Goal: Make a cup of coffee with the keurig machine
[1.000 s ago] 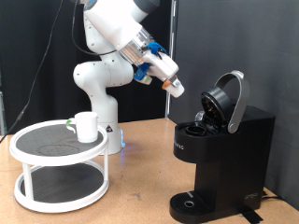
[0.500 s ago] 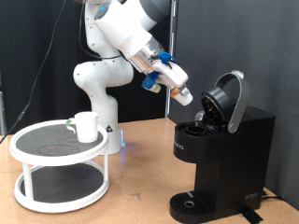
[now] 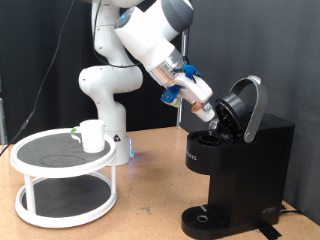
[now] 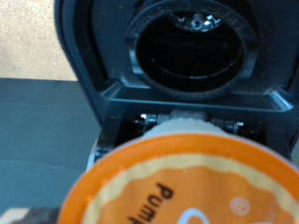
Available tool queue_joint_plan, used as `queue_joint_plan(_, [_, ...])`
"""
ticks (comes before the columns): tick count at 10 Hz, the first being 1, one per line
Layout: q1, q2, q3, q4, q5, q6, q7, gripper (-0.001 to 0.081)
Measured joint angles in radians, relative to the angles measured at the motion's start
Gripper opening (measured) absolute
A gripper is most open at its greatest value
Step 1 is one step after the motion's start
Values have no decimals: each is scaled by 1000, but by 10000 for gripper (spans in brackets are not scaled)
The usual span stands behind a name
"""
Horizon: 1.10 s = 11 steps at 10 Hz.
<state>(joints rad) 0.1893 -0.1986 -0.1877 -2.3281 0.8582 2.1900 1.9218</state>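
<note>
While keurig machine (image 3: 238, 165) stands lid-up on worktop (image 3: 150, 190), hand (image 3: 208, 108) hovers at open brew chamber, gripping orange-topped pod (image 4: 182, 187). Cup (image 3: 92, 135) sits on white two-tier stand (image 3: 62, 172), well apart.

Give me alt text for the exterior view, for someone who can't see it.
A white robot arm reaches its gripper down to the open top of the black keurig machine, whose lid is raised. At the exterior view's left, the white cup stands on a round two-tier white stand.
</note>
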Motion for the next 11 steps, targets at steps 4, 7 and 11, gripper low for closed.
queue_joint_plan(4, [0, 32, 10, -6, 0, 26, -1, 405])
queue_joint_plan(7, [0, 55, 18, -16, 0, 52, -13, 405])
queue_joint_plan(11, [1, 89, 36, -20, 4, 81, -29, 405])
